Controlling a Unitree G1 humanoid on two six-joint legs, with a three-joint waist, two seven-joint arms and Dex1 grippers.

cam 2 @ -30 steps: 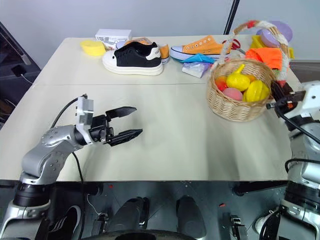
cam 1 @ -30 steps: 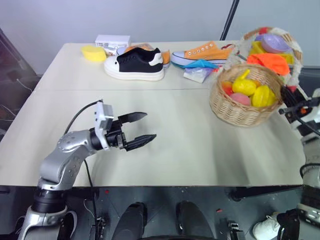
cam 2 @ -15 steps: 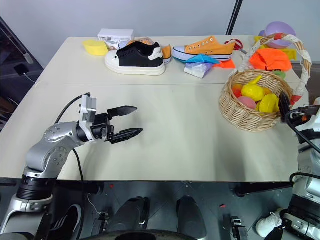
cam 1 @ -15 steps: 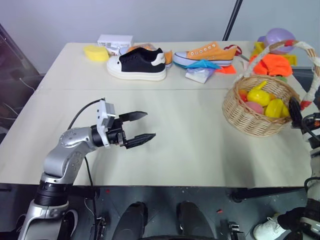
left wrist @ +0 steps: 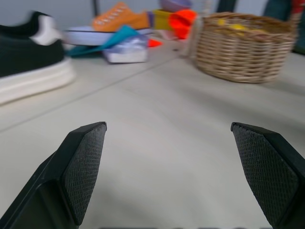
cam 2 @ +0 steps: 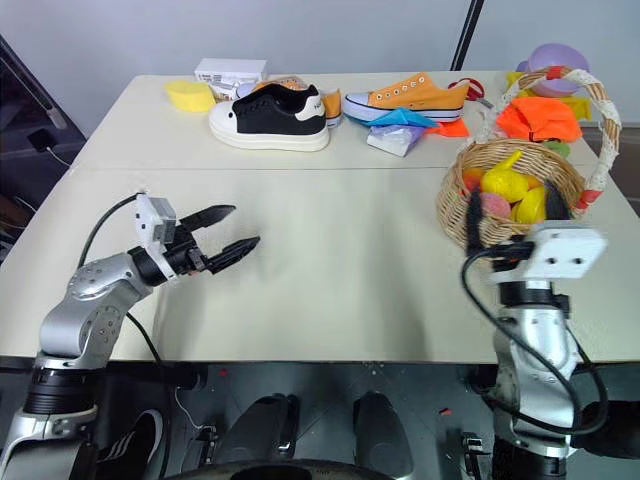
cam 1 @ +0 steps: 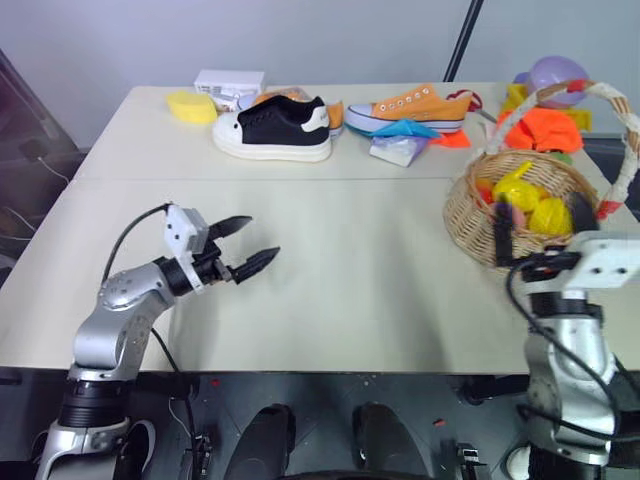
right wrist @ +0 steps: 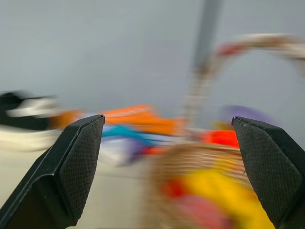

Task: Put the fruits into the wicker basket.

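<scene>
Beige table (cam 1: 380, 300), probably grey wall (cam 1: 300, 40)

You have free tabletop (cam 1: 380, 260) along the near edge; shoes (cam 1: 275, 128) crowd the far edge, wicker basket (cam 1: 500, 215) the right.

Smeared by blur in the right wrist view: wicker basket (right wrist: 200, 191), its fruits (right wrist: 224, 191) mere yellow and pink patches. Basket's near side partly hidden behind right gripper (cam 1: 540, 222). Black shoe (left wrist: 26, 52) cut off at picture's edge.
</scene>
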